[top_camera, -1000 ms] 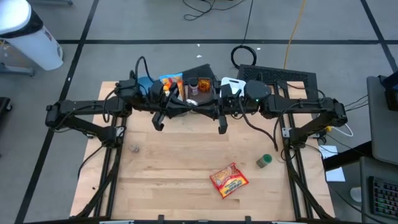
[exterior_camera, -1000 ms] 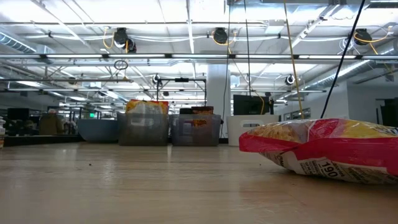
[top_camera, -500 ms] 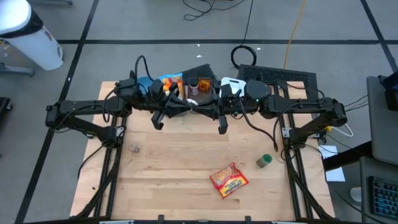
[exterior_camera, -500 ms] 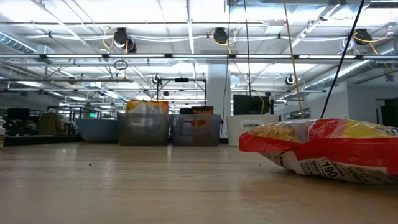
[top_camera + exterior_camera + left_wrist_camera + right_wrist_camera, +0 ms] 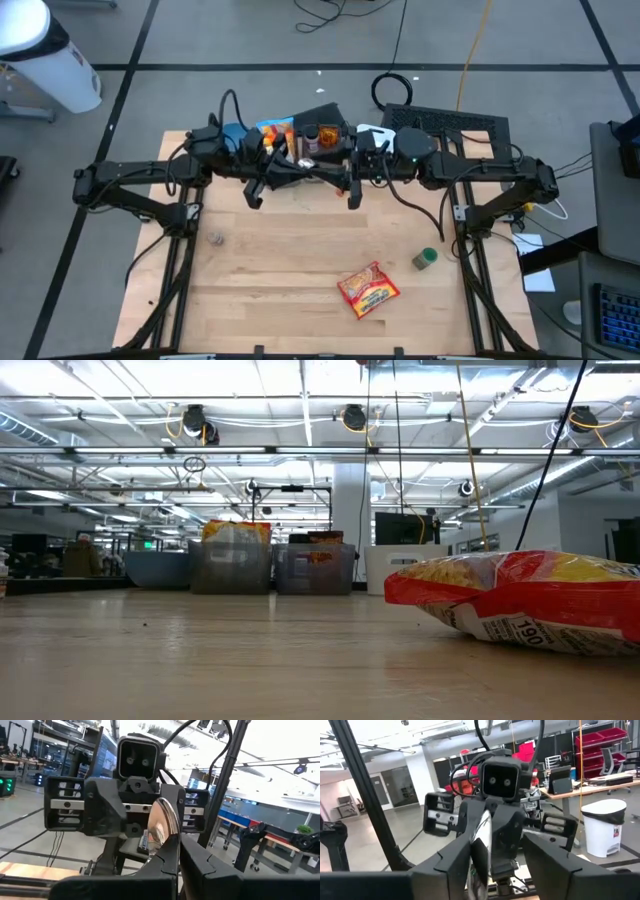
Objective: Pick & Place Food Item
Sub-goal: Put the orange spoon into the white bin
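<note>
Wooden table (image 5: 280, 260): we see the red food packet (image 5: 368, 290) at 5 o'clock, untouched. Left gripper (image 5: 257, 194) pinched closed, empty; right gripper (image 5: 353, 196) parted, empty, both at 12.

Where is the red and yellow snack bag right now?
In the high view the snack bag lies flat on the table's near right part, just left of a small green can; both grippers are far off at the back edge.

the table (image 5: 280, 270) is viewed from straight overhead, both arms included. a second camera is set at tabletop level, close beside the snack packet (image 5: 520, 600), also seen from above. each wrist camera is aimed at the opposite arm's camera.
</note>
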You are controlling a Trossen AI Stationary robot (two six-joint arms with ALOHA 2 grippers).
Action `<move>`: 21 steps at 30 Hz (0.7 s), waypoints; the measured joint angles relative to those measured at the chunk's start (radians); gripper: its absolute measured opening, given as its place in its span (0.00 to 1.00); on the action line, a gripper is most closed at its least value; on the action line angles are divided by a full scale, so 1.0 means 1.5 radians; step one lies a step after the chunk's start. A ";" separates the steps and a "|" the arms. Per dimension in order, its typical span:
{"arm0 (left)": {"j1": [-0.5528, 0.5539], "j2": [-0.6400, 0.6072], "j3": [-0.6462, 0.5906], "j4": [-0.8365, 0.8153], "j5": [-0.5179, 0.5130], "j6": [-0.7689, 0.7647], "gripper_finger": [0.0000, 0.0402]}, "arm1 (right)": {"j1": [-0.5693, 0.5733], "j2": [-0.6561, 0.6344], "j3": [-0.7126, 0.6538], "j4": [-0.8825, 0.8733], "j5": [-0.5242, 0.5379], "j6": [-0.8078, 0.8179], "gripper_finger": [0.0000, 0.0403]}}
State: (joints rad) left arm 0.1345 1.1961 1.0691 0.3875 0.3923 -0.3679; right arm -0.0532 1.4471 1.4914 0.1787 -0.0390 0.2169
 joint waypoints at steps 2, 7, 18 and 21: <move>0.000 0.000 0.000 -0.005 0.002 0.001 0.01 | -0.001 0.000 0.000 0.001 0.000 0.000 0.43; -0.001 0.000 0.000 -0.033 0.035 0.002 0.01 | -0.025 -0.012 0.000 0.004 -0.039 0.042 0.46; -0.001 0.000 0.000 -0.109 0.061 0.004 0.01 | -0.105 -0.015 0.001 -0.074 -0.289 0.193 0.42; 0.001 0.000 0.000 -0.131 0.068 0.004 0.01 | -0.105 -0.015 0.001 -0.097 -0.292 0.185 0.42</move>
State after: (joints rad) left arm 0.1352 1.1961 1.0691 0.1916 0.4946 -0.3612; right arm -0.2111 1.4246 1.4929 0.0334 -0.4769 0.4950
